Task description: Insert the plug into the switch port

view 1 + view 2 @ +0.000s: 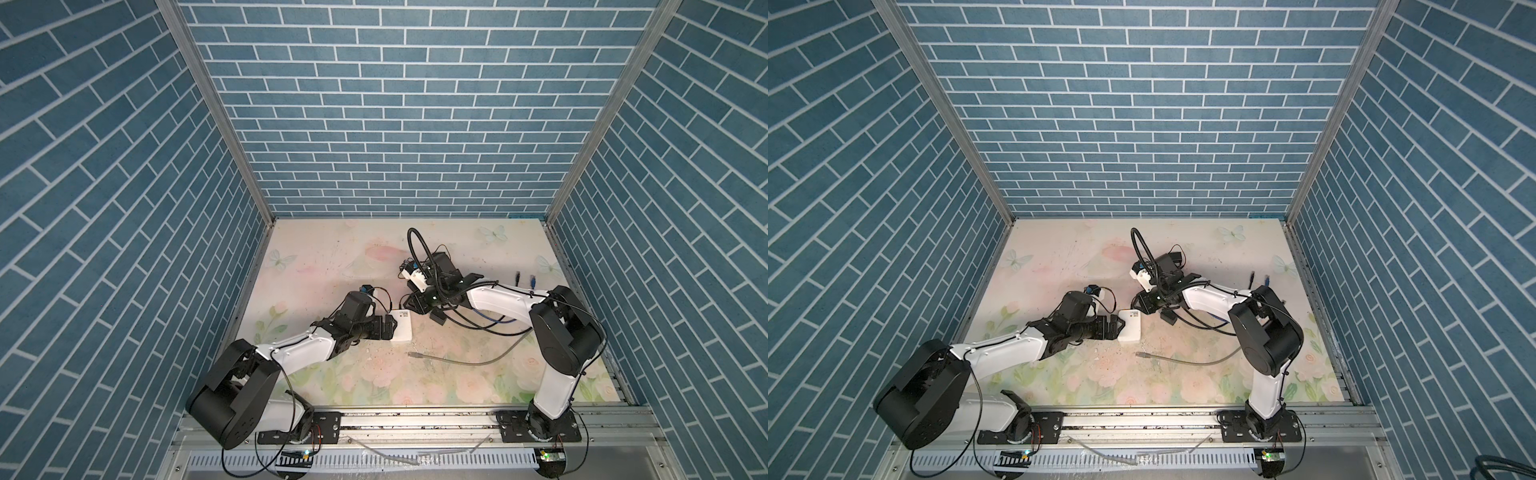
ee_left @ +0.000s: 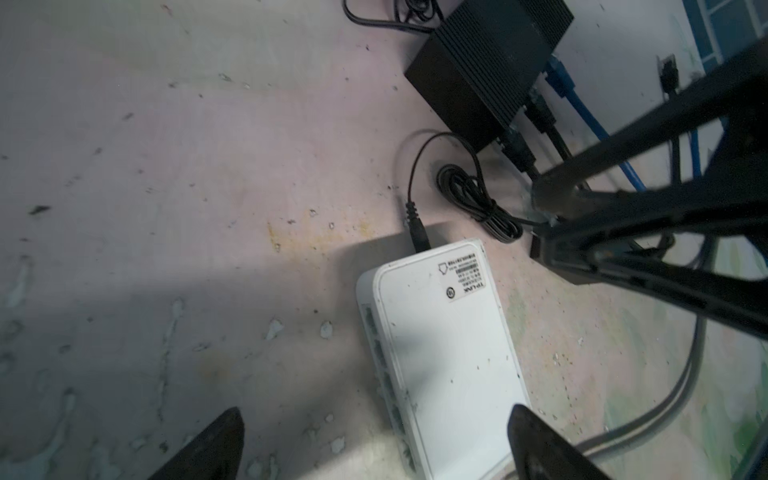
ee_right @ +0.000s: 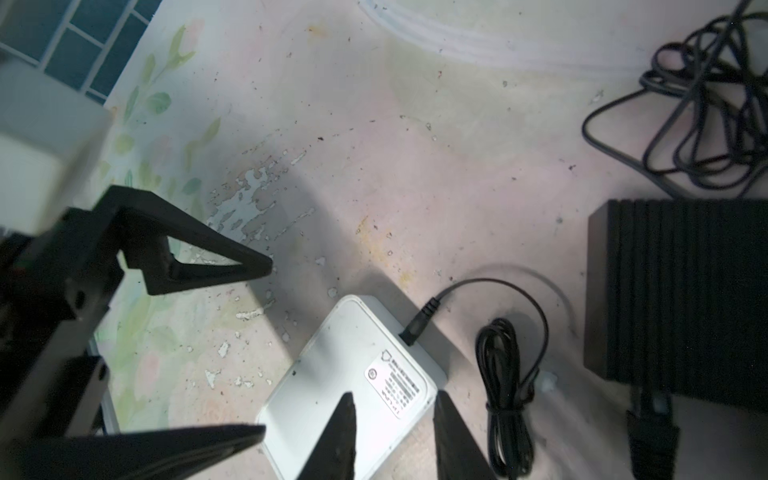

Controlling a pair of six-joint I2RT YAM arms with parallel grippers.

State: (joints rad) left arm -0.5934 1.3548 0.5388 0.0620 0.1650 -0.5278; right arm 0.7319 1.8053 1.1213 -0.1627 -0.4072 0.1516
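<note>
1. Near the middle of the table (image 1: 324, 266), the white switch (image 1: 402, 329) lies flat with its label up, showing in both top views (image 1: 1129, 329).
2. My left gripper (image 1: 390, 326) sits just left of the white switch, jaws spread wide and gripping nothing. In the left wrist view the end of the white switch away from its cord lies between my fingers (image 2: 540, 449), closer to one than the other.
3. My right gripper (image 1: 409, 306) hangs over the far right corner of the white switch. Its jaws stand partway apart with nothing between them in the right wrist view (image 3: 397, 436). I cannot tell whether a fingertip touches the casing.
4. The plug (image 1: 412, 354) on the end of the gray cable (image 1: 478, 362) lies loose on the table, near and just right of the white switch. Neither gripper holds it.
5. A row of ports (image 2: 376, 353) runs along one long side of the white switch, blurred in the left wrist view.
6. A black power cord (image 2: 417, 232) is seated in the far end of the white switch. Its bundled slack lies between the white switch and a black ribbed box (image 2: 486, 62).
7. Black and blue cables run from the black ribbed box.
</note>
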